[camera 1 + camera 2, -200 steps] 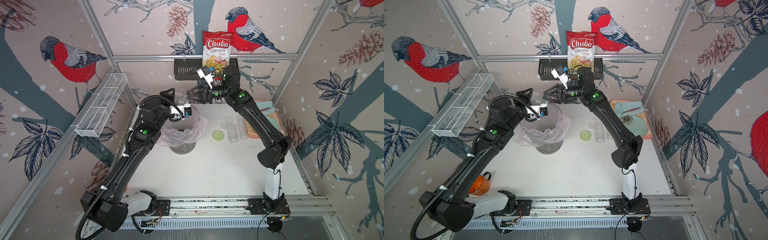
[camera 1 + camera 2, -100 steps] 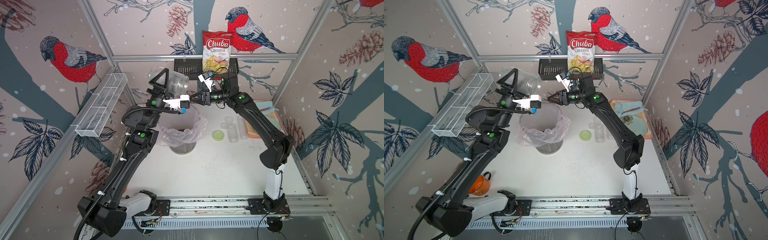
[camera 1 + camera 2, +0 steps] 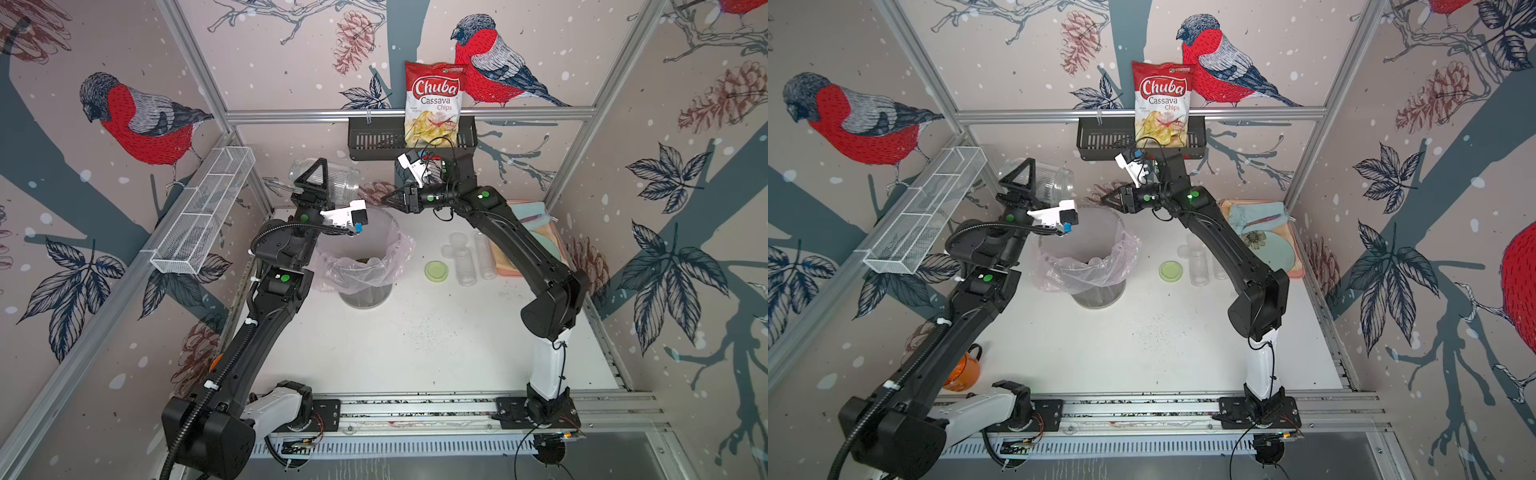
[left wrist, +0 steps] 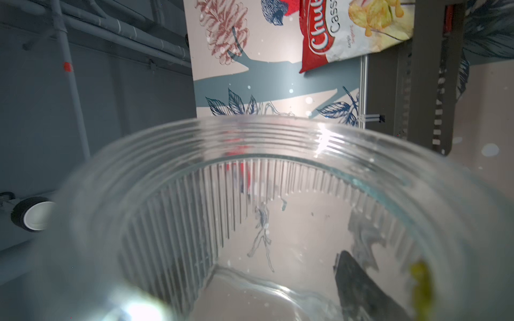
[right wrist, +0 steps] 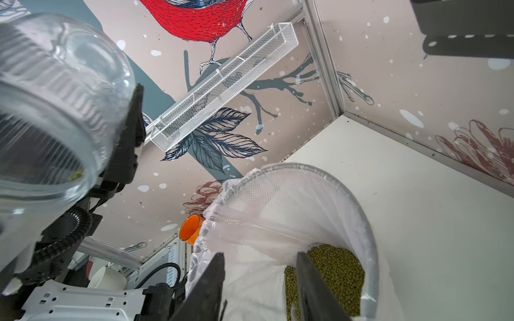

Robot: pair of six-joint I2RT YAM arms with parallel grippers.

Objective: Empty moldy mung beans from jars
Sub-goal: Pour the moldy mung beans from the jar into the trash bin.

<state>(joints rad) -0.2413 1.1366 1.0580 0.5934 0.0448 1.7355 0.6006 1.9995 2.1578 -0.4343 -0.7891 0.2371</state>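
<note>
A: What had moved over the last second?

B: The left arm had risen from above the bin (image 3: 384, 226). The left gripper (image 3: 318, 183) was high near the back wall, its jaws wide and clamped across the jar (image 3: 343, 187).

A: Jar attitude?

B: On its side, mouth toward the right gripper (image 3: 388, 199). It looked nearly empty, and the right wrist view showed a few green bits at the mouth (image 5: 76, 175).

A: Right gripper?

B: It had dropped a little and turned. Its jaws were partly apart with nothing between them (image 5: 261, 289), above the bin's back rim.

A: Beans?

B: The beans (image 5: 333, 269) were heaped in the bagged bin, below the right gripper's fingers.

A: Farther out?

B: The lid (image 3: 435, 271) lay flat on the table (image 3: 415, 353) to the right of the bin. The other jars (image 3: 464, 266) stood just beyond it, clear of both grippers.
</note>
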